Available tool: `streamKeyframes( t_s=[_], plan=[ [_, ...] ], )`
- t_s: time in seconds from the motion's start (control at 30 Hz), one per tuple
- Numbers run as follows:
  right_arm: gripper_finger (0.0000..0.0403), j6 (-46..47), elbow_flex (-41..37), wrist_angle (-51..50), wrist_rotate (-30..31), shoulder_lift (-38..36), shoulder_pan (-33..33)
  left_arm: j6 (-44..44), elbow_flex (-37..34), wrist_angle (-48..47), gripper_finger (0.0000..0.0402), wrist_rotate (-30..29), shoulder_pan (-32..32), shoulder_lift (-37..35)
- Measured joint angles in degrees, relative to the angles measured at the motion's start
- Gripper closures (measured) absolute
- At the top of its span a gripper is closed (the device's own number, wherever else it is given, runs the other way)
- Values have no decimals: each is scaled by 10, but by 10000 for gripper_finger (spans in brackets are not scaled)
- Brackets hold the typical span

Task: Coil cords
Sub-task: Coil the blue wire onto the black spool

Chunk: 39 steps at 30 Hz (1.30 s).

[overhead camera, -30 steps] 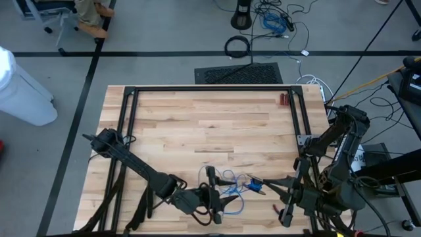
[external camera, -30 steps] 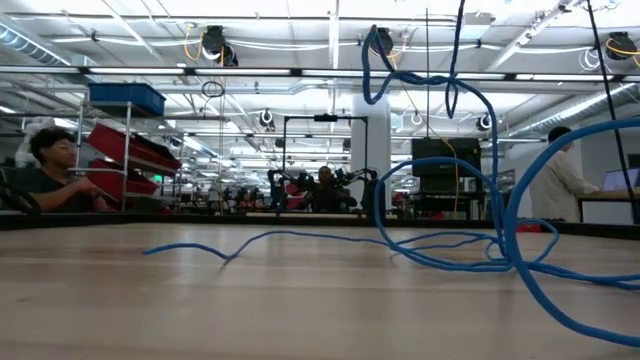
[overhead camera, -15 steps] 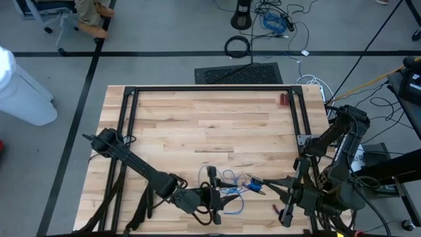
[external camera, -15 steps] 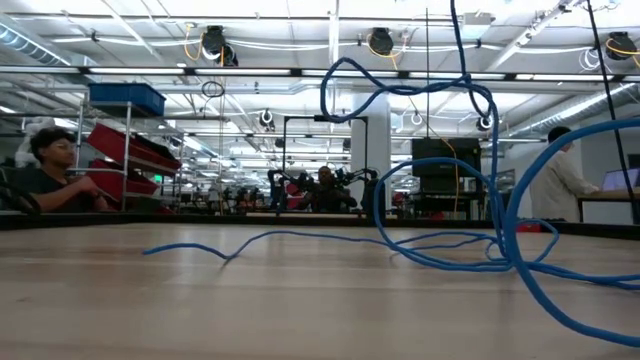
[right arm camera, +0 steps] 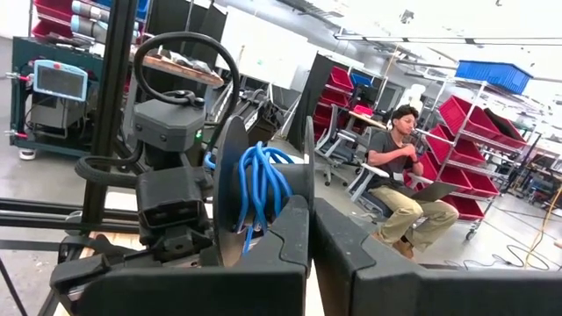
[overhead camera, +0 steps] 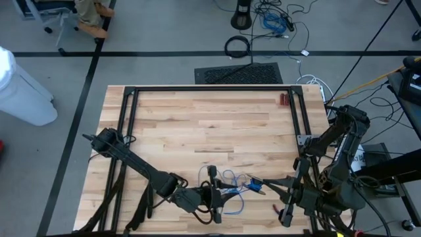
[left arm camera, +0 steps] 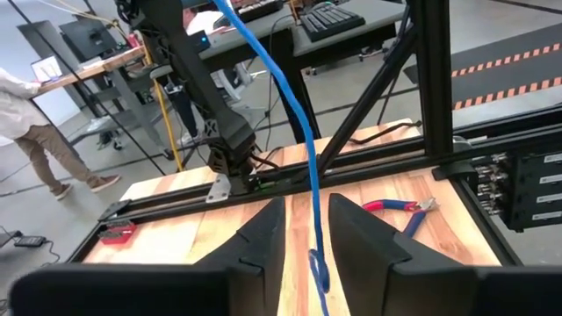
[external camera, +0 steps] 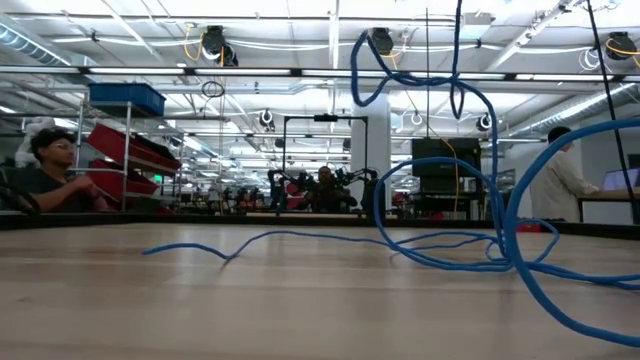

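Wooden table [overhead camera: 197,125] with a black frame [overhead camera: 131,92] along its far and side edges; both arms work at the near edge. Left gripper [overhead camera: 220,196] sits near-centre with its fingers [left arm camera: 263,241] narrowed around a rising strand of the blue cord [left arm camera: 299,132]; whether they actually pinch it I cannot tell. Right gripper [overhead camera: 253,179], just right of it, has its fingers [right arm camera: 290,233] pressed together, with blue turns wound on a small dark spool [right arm camera: 255,189] just beyond their tips. The rest of the cord lies in loose loops on the table between the grippers, some of it lifted high in the low view. Judged thin, light and limp but springy, slick-jacketed; it will kink and spring off if slack. Best held on a straight run close to the spool, under light tension. Red-handled pliers [left arm camera: 395,208] lie near the right arm, a small red object [overhead camera: 283,99] at the far right edge. The loose loops and frame uprights could snag.
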Motion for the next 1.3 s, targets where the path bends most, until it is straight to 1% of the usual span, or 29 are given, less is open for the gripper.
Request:
streamKeyframes(
  t_s=[0.2,0.4,0.77,0.83,0.97,1.03,1.13,1.3],
  plan=[
    [403,1,0,0,0,0,0,0,0,0,337,0,0,0],
    [403,8,0,-1,0,0,0,-15,0,0,339,1,0,0],
    [403,9,0,-1,0,0,-1,-15,0,0,341,2,2,0],
    [403,9,0,-1,0,0,-1,-15,0,1,350,2,4,0],
    [403,10,0,-3,-1,0,-5,-15,0,7,390,1,5,0],
    [403,12,0,-3,-1,0,-7,-15,0,11,394,-1,5,0],
    [403,14,0,-3,-3,2,-13,-29,0,12,393,-16,5,0],
    [403,58,0,-8,-30,10,-33,-45,0,11,398,-64,5,0]
  ],
)
